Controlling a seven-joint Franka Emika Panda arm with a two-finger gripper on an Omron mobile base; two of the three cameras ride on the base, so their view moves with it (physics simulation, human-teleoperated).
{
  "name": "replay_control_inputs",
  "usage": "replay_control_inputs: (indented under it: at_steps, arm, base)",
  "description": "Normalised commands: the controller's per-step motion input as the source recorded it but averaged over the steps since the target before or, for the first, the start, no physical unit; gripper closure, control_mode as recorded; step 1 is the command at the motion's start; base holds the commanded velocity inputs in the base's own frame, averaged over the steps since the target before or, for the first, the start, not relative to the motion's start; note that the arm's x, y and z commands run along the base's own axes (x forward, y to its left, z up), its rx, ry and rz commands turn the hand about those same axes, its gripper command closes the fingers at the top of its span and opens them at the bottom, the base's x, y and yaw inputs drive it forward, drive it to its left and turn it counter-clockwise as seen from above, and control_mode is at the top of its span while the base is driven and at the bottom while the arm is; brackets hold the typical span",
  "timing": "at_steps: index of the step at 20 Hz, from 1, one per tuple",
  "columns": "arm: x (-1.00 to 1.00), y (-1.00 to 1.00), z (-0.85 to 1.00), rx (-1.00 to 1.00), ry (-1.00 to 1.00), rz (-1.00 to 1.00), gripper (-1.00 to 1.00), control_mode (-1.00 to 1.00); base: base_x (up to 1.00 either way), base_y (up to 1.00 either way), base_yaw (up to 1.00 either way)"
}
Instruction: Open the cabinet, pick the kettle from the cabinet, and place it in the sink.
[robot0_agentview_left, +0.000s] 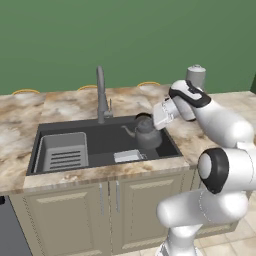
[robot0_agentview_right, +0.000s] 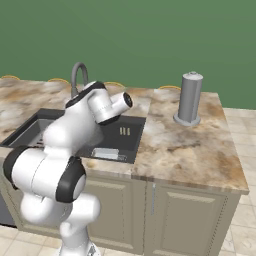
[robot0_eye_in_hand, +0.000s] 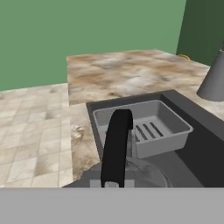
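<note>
Above the sink (robot0_agentview_left: 100, 142), beside its dish rack (robot0_agentview_left: 62, 152), hangs the kettle (robot0_agentview_left: 148, 134), claw (robot0_agentview_left: 145, 120) clamped on its handle.

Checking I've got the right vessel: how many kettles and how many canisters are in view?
1 kettle, dark grey, at the right end of the sink, its handle at the gripper. 1 tall light-grey canister, upright on the counter right of the sink.

no readable text, labels, brands or numbers on anything in view.
</note>
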Motion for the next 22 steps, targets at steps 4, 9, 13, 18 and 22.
replay_control_inputs:
  at_steps: [4,9,13,18,22]
  arm:
    - [0.36,0.16,-0.32,0.00,0.00,0.01,1.00,-1.00]
    - [0.33,0.09,-0.33,0.00,0.00,0.07,1.00,-1.00]
    - [0.34,0.04,-0.32,0.00,0.00,0.09,1.00,-1.00]
    - [0.31,0.10,-0.30,0.00,0.00,0.08,1.00,-1.00]
    - [0.23,0.12,-0.28,0.00,0.00,0.06,1.00,-1.00]
  base:
    - [0.00,0.00,0.00]
    - [0.00,0.00,0.00]
    - [0.00,0.00,0.00]
    - [0.00,0.00,0.00]
    - [0.00,0.00,0.00]
